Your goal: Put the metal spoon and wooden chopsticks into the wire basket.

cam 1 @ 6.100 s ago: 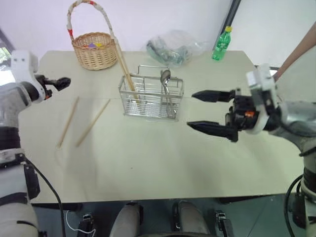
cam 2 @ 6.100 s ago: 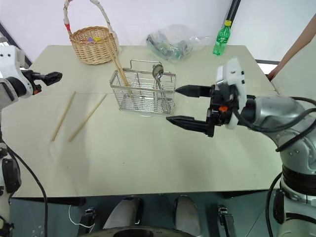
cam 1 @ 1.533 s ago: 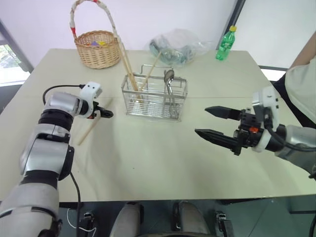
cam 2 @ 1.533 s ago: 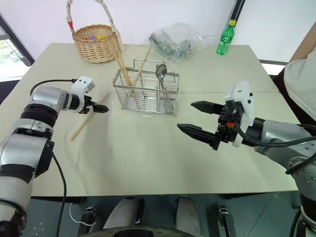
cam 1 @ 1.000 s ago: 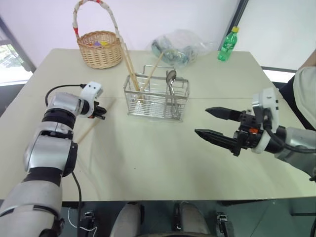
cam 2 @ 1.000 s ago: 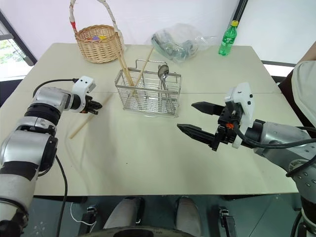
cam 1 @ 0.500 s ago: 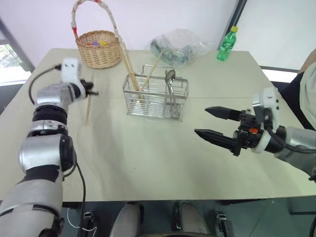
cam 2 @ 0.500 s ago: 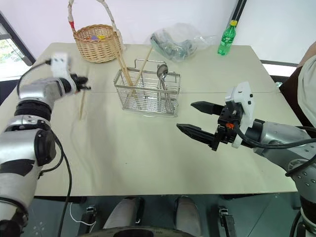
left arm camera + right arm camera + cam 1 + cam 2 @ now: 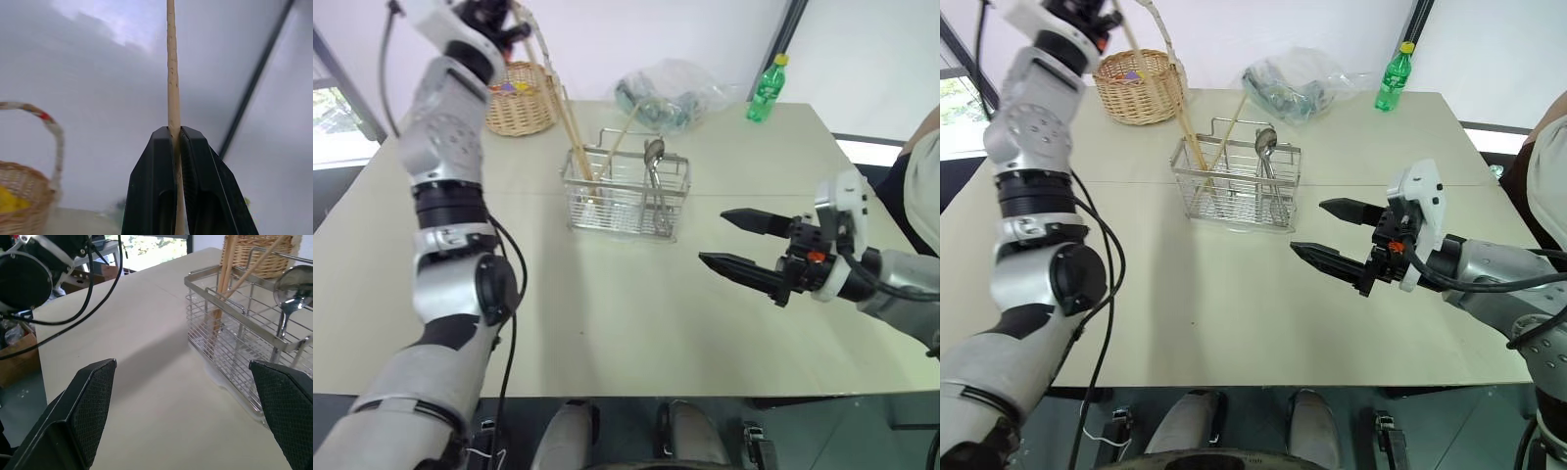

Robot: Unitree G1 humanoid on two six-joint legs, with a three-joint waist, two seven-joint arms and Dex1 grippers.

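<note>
Nearest me, the right gripper (image 9: 732, 238) hangs above the table's (image 9: 607, 323) right half with its two black fingers spread wide and nothing between them, pointing across toward the wire basket (image 9: 625, 196). That rack stands around the middle of the table, a little toward the far edge; the metal spoon (image 9: 653, 166) is already upright in its right-hand compartment, and wooden chopsticks (image 9: 576, 137) lean out of its left end. Beyond it, by the far left corner, sits the wicker basket (image 9: 522, 98), with a plastic bag (image 9: 675, 88) and a green bottle (image 9: 763, 86) along the far edge. Highest and farthest, the left gripper (image 9: 175, 147) is pinched tight on one last chopstick (image 9: 171, 68), held well up above the far left corner. As I see it, the trouble lies in that thin pinch: the stick could swivel or slip as it is carried. A long stick lowered at a slant could also snag the top wire, strike the leaning sticks, or land in the wicker basket just beside.
</note>
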